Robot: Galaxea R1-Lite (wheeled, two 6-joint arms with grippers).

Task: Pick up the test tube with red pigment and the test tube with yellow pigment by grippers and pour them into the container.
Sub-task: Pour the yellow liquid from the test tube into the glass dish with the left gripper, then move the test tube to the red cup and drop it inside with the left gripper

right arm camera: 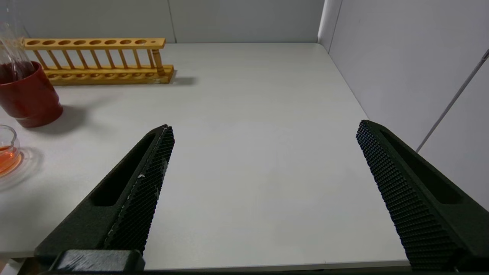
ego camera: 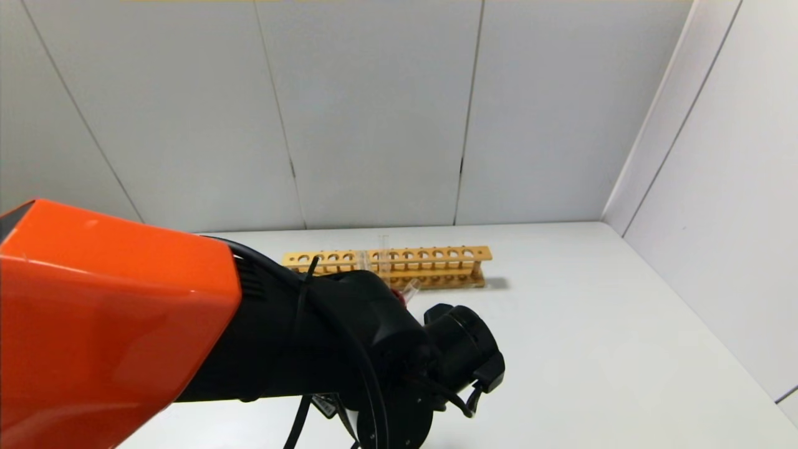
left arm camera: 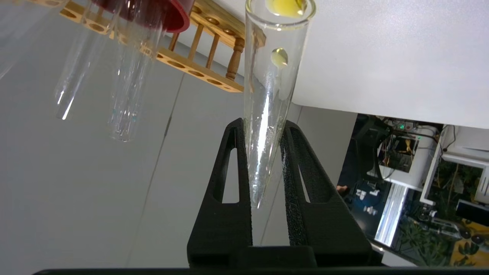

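Observation:
My left gripper (left arm camera: 263, 126) is shut on the test tube with yellow pigment (left arm camera: 269, 76); a little yellow liquid (left arm camera: 284, 5) sits at the tube's far end, with a drop on its wall. In the head view my left arm (ego camera: 349, 337) reaches over the table's middle and hides its gripper. The container (right arm camera: 7, 152), a small clear beaker, holds orange-red liquid and stands in front of a red cup. My right gripper (right arm camera: 263, 128) is open and empty, over the table's near right side. No tube with red liquid shows.
A dark red cup (right arm camera: 26, 95) holds clear tubes (left arm camera: 130, 76) and stands in front of the wooden tube rack (ego camera: 424, 265) at the back. No tube stands in the rack. Grey walls close the back and right.

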